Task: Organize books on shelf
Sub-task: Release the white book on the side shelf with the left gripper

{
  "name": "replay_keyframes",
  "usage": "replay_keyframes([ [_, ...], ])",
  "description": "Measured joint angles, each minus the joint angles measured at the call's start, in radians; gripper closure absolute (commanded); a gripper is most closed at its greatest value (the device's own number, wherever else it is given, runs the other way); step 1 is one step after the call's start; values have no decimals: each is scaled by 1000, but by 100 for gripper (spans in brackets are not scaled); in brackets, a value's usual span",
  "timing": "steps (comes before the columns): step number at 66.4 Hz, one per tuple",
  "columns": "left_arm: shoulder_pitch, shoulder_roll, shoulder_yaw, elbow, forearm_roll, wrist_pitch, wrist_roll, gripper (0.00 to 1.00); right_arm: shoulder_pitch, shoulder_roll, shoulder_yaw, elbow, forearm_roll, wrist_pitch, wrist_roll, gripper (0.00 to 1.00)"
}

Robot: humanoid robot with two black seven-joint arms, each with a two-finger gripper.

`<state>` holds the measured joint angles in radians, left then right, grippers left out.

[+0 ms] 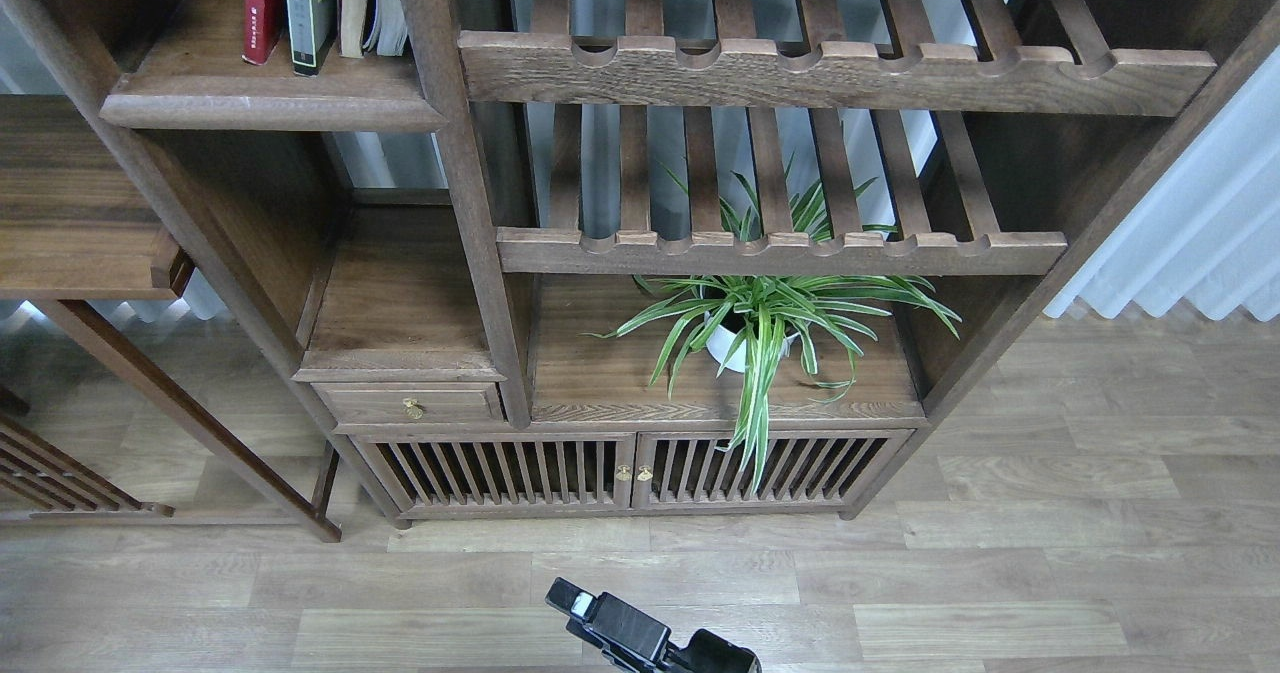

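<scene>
Four books stand upright side by side on the dark-brown shelf at the top left, their tops cut off by the frame edge. The red book is leftmost, the dark-grey one with a yellow-green cover is beside it, then a cream one, and the pale lilac-white one is on the right, by the upright post. A black arm end, which I take for my right gripper, shows at the bottom centre, low over the floor and far from the books. Its fingers cannot be told apart. My left gripper is out of view.
Two slatted racks with notched rails fill the upper right. A potted spider plant stands on the lower board. Below are a small drawer and slatted cabinet doors. A wooden table stands at the left, on wood flooring.
</scene>
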<state>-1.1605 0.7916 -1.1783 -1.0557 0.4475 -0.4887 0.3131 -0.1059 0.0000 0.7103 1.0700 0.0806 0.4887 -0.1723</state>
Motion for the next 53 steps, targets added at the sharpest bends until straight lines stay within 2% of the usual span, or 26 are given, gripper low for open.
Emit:
replay_keyframes([
  [18,-49,-54,-6,69,136,0,-4,98,2,0,22,33,7,0,14,1],
  [38,-56,-151,-26,186,184,0,-26,98,74,0,59,66,25,0,87,1],
  [41,-61,-168,-34,203,192,0,-32,98,90,0,61,73,28,0,100,1],
  [42,-66,-184,-41,219,200,0,-48,98,111,0,68,85,36,0,119,1],
  [53,-79,-207,-28,233,214,0,-112,98,169,0,91,103,66,0,185,1],
])
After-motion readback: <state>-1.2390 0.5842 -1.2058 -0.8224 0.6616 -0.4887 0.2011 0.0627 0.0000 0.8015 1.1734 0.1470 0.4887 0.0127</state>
